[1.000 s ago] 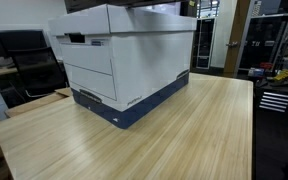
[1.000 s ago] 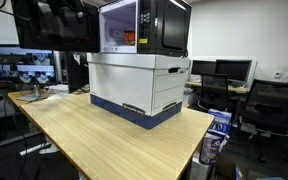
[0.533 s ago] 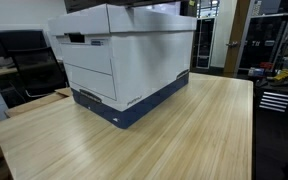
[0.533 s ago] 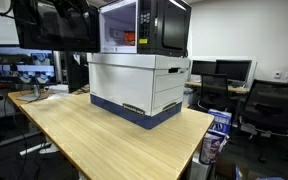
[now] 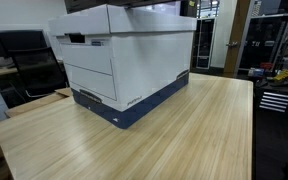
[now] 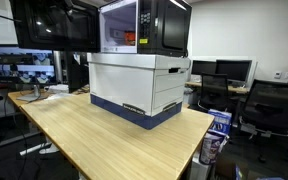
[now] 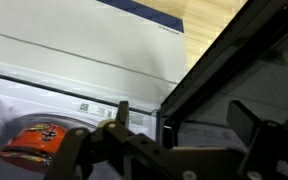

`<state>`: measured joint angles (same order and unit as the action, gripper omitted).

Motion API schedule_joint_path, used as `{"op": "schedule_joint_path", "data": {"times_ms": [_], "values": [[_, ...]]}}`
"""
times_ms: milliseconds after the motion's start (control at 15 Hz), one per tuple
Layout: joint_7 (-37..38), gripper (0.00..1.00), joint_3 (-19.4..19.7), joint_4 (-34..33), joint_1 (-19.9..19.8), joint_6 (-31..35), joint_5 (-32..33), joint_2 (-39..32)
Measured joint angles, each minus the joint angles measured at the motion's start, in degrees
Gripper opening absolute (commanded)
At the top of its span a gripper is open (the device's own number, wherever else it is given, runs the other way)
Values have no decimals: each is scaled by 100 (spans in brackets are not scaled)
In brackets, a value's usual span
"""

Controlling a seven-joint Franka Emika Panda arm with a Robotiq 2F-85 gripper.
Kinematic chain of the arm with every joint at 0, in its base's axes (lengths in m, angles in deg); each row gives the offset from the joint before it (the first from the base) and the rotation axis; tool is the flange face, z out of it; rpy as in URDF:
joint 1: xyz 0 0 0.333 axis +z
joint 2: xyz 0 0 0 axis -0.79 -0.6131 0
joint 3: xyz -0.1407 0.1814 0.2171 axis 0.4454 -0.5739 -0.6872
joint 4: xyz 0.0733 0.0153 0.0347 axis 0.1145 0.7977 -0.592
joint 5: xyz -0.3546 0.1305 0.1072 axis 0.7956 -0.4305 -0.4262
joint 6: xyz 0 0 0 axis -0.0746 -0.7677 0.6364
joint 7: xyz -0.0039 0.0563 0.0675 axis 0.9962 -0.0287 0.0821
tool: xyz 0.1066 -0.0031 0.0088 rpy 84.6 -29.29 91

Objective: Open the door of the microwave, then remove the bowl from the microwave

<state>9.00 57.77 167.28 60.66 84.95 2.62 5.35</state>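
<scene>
1. Change check. Compare both exterior views with those of the preceding second: the counter point(image 5: 199, 130), the white storage box point(image 5: 124, 60) standing on it and the microwave point(image 6: 159, 25) on top of the box all keep their positions. The clear difference is at the microwave's open door, where the gripper has risen mostly out of the top of the view. Treat the arm as moving.

2. Task status. In the wrist view the door point(image 7: 239, 60) shows as a dark frame swung clear of the lit cavity, so judge the door step as done. The removal step has not begun: the bowl point(image 7: 39, 138), orange-printed, sits inside the cavity on the cavity floor. The same orange patch shows in the cavity in an exterior view point(image 6: 129, 40).

3. Hand state. The hand point(image 7: 179, 125) is spread wide and holds nothing. One of its fingers point(image 7: 119, 118) stands at the cavity mouth, beside the bowl and apart from it. The other lies toward the door side. No contact with bowl, door or cavity wall is visible, though the lower edge of the wrist view cuts off part of the hand.

4. Next move, as a judgement. The bowl lies off to one side of the hand's centre line. Expect to shift toward it and advance into the cavity before closing. Watch the door edge on the opposite side for clearance.
</scene>
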Motion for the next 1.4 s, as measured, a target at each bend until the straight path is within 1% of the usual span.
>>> {"op": "schedule_joint_path", "data": {"times_ms": [200,267,400,600,733,800,933,1067,1200,1400], "values": [[0,100,-98,60,374,3,-167,99],[0,100,-128,88,422,15,-168,115],[0,100,-157,164,396,58,-155,117],[15,100,-121,278,43,150,-38,115],[40,100,-52,290,-289,204,102,115],[40,100,11,289,-489,208,200,118],[-22,100,224,239,-748,110,349,121],[-319,100,556,80,-831,-120,492,117],[-634,100,867,-109,-833,-349,541,106],[-664,100,873,-130,-827,-367,542,89]]}}
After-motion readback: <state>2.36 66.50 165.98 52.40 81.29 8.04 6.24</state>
